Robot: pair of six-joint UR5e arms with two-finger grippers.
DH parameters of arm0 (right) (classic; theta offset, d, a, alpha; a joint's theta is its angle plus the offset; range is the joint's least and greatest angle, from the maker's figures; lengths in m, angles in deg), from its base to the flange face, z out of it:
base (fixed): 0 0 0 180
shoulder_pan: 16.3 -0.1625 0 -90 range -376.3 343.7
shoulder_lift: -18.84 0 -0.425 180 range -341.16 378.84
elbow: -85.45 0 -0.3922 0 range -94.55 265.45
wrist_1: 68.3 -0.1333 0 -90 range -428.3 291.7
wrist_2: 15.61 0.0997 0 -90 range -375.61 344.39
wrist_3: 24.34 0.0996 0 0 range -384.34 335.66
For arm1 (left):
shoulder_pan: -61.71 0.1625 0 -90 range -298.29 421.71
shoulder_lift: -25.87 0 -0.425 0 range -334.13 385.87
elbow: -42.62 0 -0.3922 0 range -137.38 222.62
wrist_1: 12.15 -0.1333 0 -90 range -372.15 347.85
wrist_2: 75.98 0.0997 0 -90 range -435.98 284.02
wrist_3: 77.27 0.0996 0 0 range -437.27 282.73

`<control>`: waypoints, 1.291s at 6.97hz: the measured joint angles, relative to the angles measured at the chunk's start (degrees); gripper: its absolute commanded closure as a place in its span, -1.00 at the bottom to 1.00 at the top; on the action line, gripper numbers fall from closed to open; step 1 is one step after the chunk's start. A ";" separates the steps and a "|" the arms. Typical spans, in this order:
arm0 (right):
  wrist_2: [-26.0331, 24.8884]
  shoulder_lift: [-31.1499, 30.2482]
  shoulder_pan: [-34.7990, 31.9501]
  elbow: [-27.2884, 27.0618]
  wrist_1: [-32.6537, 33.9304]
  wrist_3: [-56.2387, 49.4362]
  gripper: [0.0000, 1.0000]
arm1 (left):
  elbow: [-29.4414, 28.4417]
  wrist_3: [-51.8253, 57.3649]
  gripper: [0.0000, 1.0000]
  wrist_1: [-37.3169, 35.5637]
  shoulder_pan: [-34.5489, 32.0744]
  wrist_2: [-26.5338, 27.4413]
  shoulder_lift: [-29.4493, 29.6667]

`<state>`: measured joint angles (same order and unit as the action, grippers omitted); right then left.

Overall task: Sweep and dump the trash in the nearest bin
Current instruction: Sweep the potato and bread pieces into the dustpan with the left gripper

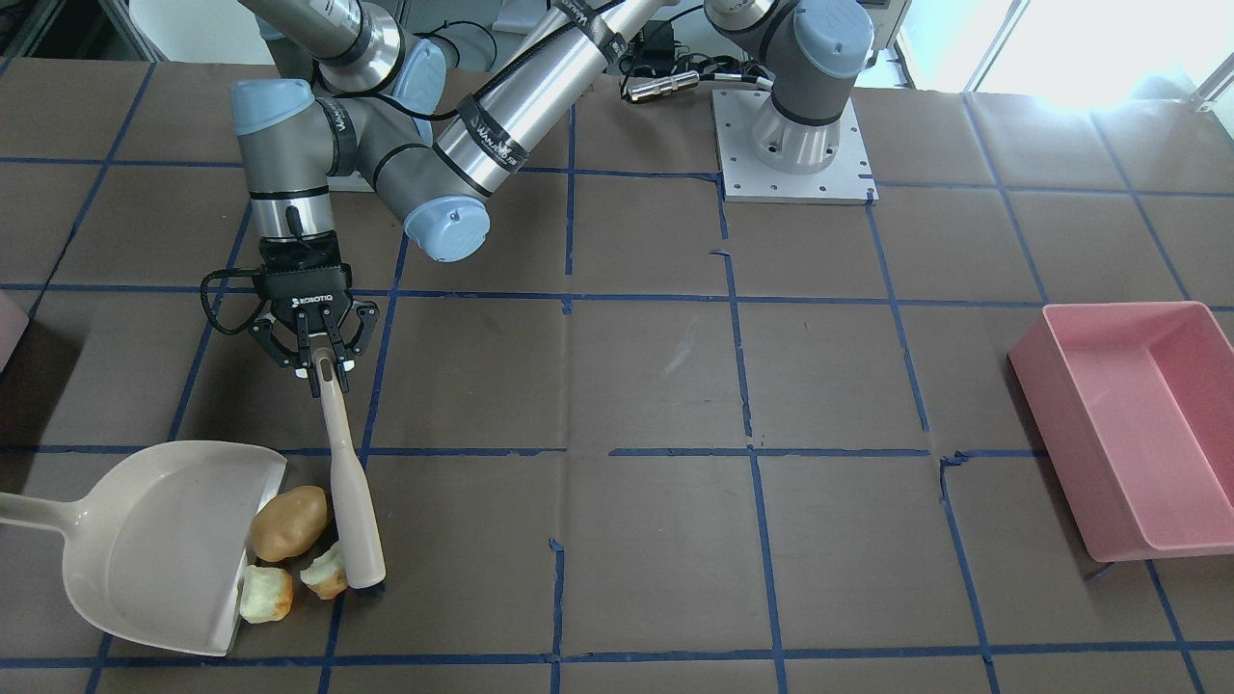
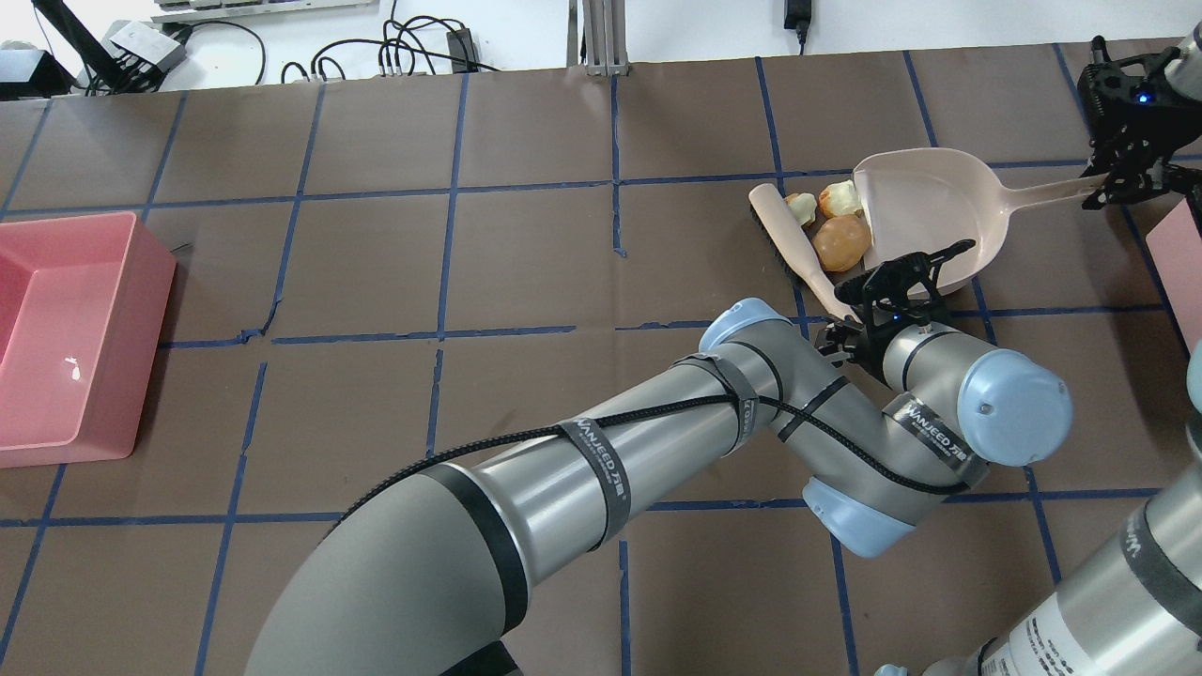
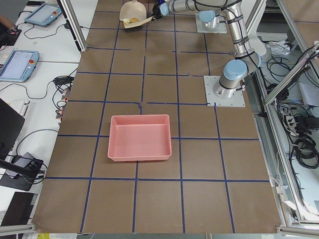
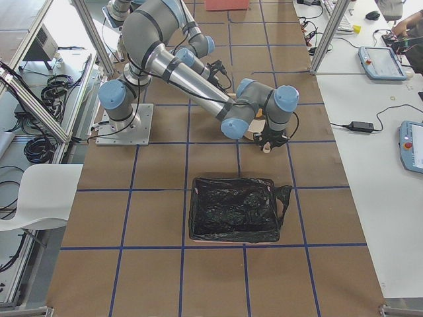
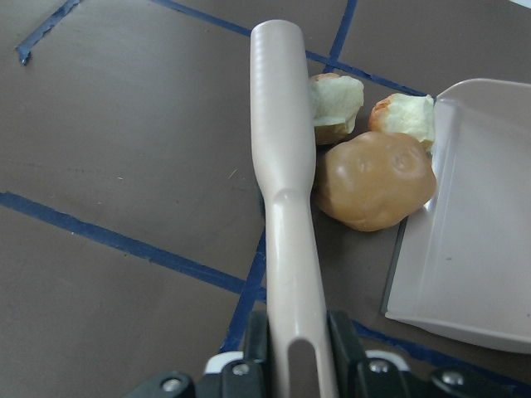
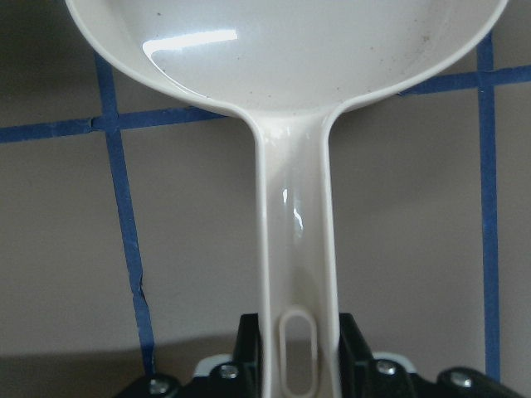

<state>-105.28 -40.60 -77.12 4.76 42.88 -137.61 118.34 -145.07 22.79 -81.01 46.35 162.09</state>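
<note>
You are mid-sweep: none of the trash is in the dustpan [image 1: 154, 540] yet. The left fingers [image 5: 342, 340] are closed tight on the end of the brush [image 1: 349, 482] handle. The right fingers [image 6: 249, 340] are clamped on the dustpan's handle, with its lip down on the tabletop [image 1: 656, 540].

The potato-shaped lump [image 1: 289, 523] sits between brush and lip, and seems to touch both. One pale chunk [image 1: 266, 593] rests against the corner of the lip. The other [image 1: 326, 571] lies just beside the brush head, a little short of the pan.

Next, by my judgement, the brush has to push sideways toward the pan, bristles kept low so nothing slips under, while you hold the pan firm. Watch the potato: it is round and likely to roll along the lip rather than over it. The corner chunk could slip past the pan's end.

After that, lift the pan level and carry it to the pale pink bin [image 2: 1181, 263], whose corner shows near the right arm. The big pink tub [image 1: 1138, 424], well away across the tabletop, is not the target.
</note>
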 measured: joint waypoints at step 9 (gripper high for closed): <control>0.03 0.08 0.00 0.01 0.09 0.15 1.00 | -3.76 4.21 1.00 5.47 -0.01 -0.62 1.71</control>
<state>-105.25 -40.52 -77.12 4.77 42.97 -137.46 114.58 -140.86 28.27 -81.02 45.73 163.81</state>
